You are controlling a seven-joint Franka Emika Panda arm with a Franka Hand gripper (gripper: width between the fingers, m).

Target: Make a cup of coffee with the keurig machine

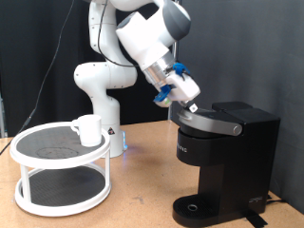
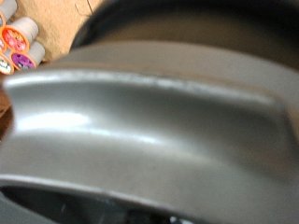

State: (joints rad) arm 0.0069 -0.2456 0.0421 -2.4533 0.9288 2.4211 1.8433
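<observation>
The black keurig machine (image 1: 226, 160) stands on the table at the exterior view's right. Its silver-trimmed lid (image 1: 205, 123) is low over the body. My gripper (image 1: 193, 107) comes down from the upper left, with its tip at the lid's front edge. The wrist view is filled by the lid's silver handle (image 2: 149, 121), close and blurred, and my fingers do not show there. The white cup (image 1: 87, 129) stands on top of a round rack at the exterior view's left, far from the gripper. The round drip base (image 1: 195, 206) holds nothing.
The white two-tier round rack (image 1: 59, 195) stands at the exterior view's left, by the robot's base (image 1: 103, 90). Several coffee pods (image 2: 19, 42) with coloured tops lie on the wooden table (image 1: 142, 195) beyond the machine. A black curtain hangs behind.
</observation>
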